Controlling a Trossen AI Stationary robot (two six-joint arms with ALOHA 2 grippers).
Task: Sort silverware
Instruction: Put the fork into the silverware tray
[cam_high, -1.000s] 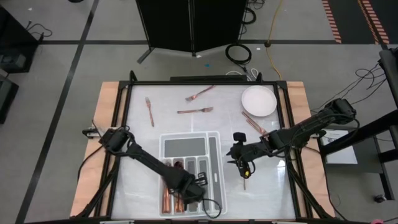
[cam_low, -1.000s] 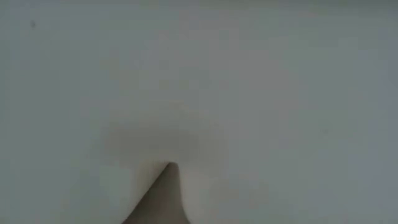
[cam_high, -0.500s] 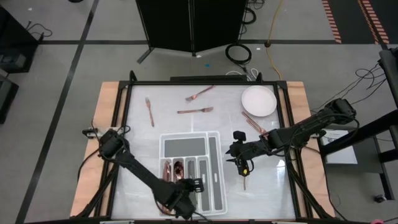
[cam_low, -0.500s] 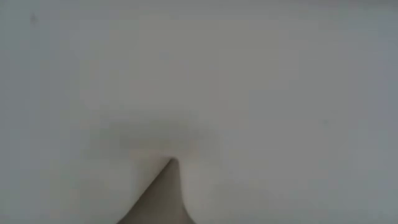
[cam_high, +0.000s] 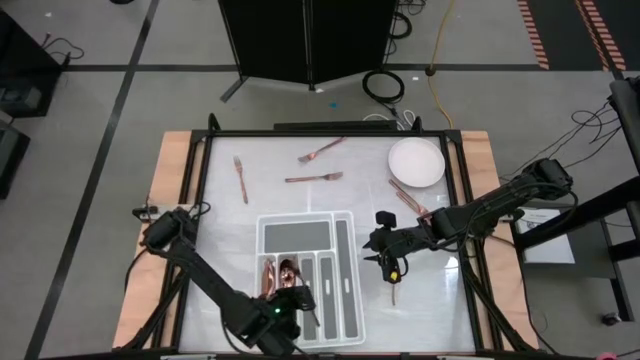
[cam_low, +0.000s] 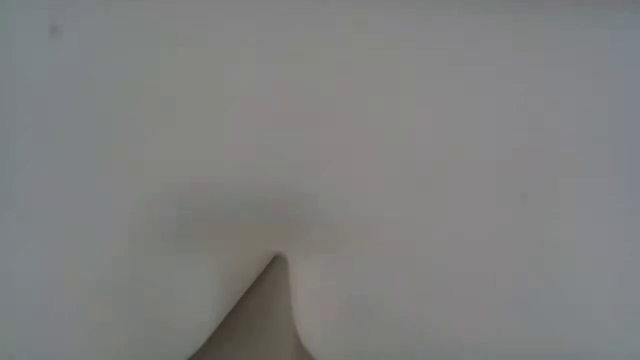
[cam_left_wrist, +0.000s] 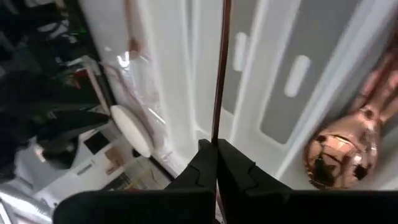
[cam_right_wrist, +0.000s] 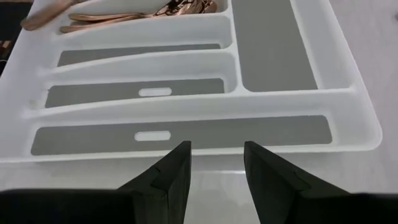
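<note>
From above, a white divided tray (cam_high: 307, 262) is sitting on the bench (cam_high: 220, 215), and everything else is placed from it. The left gripper (cam_high: 285, 318) is hovering over the tray's near end, by the second slot from the left arm's side, where copper spoons (cam_high: 280, 272) are lying. The right gripper (cam_high: 387, 262) is hanging just beside the tray on the other side, with a copper knife (cam_high: 394, 290) lying below it. Beyond the tray's far end, three forks (cam_high: 314, 178) are lying loose, well apart from it, and a round white plate (cam_high: 415, 161) is sitting near another piece (cam_high: 409, 200).

The low view is showing only a pale blur.

Through the left wrist camera, the jaws are clamping a slim copper handle (cam_left_wrist: 219, 68) that is stretching across the tray's slots, with a spoon bowl (cam_left_wrist: 339, 152) resting in one.

Through the right wrist camera, the jaws are standing apart, holding nothing, facing the tray's long side (cam_right_wrist: 186, 158).
</note>
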